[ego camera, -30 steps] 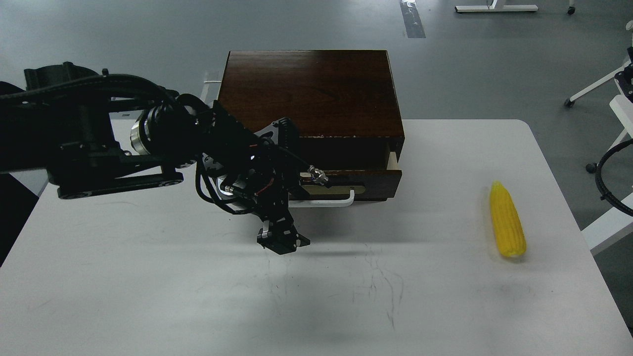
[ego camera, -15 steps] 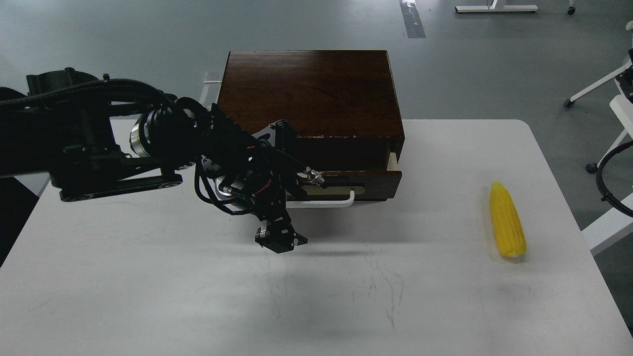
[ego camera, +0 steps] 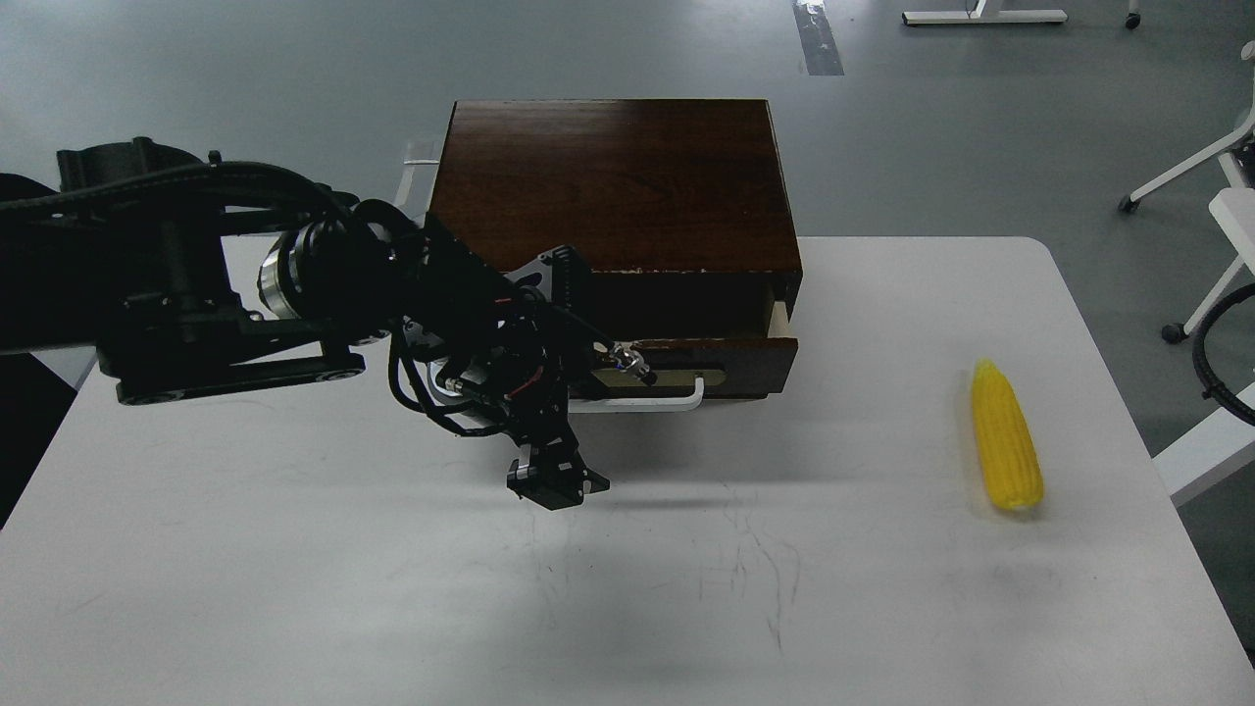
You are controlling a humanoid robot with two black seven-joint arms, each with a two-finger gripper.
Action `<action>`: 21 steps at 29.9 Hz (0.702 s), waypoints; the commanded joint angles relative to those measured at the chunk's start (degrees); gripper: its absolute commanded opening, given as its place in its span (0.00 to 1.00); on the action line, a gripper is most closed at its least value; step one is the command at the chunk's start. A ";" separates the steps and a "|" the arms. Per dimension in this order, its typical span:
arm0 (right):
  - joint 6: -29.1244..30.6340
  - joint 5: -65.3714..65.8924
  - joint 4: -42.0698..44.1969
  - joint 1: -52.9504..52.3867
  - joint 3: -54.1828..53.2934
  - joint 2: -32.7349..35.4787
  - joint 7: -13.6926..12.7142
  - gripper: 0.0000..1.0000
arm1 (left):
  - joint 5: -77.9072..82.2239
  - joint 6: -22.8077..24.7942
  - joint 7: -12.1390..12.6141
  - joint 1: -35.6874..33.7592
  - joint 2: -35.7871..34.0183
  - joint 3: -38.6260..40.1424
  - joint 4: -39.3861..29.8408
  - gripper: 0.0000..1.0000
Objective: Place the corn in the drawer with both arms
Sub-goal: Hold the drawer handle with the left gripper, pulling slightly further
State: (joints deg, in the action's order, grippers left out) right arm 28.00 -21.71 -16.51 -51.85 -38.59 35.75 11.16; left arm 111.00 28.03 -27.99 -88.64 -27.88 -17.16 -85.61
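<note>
The yellow corn (ego camera: 1004,447) lies on the white table (ego camera: 294,579) at the right, pointed end away from me. The dark wood cabinet (ego camera: 613,181) stands at the table's back. Its drawer (ego camera: 730,359) is pulled out a little, showing a pale side at the right and the white bar handle (ego camera: 657,402). My left arm reaches in from the left. Its gripper (ego camera: 556,483) points down at the table just in front of the handle's left end, holding nothing I can see; its fingers are too dark to tell apart. My right gripper is out of view.
A black cable loop (ego camera: 1204,365) and a white frame show at the right edge beside the table. White chair legs on castors (ego camera: 1172,176) stand on the grey floor behind. The table's right edge is close to the corn.
My left wrist has turned slightly and the gripper has shifted a touch left and down. The drawer and corn have not moved.
</note>
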 commanded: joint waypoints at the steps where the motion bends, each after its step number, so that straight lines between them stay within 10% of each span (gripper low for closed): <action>1: 0.00 0.00 0.08 0.09 0.00 0.02 0.00 1.00 | 0.09 -0.03 -0.01 0.05 -0.07 -0.06 -0.34 0.91; 21: 0.00 0.00 -0.01 0.00 -0.08 0.02 0.00 1.00 | 0.18 -0.03 -0.01 -1.01 0.11 -0.06 -1.13 0.91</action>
State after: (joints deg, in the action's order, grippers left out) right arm 28.00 -21.71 -16.53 -51.80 -38.67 35.78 11.16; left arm 111.26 27.97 -28.05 -89.75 -27.76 -17.22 -86.83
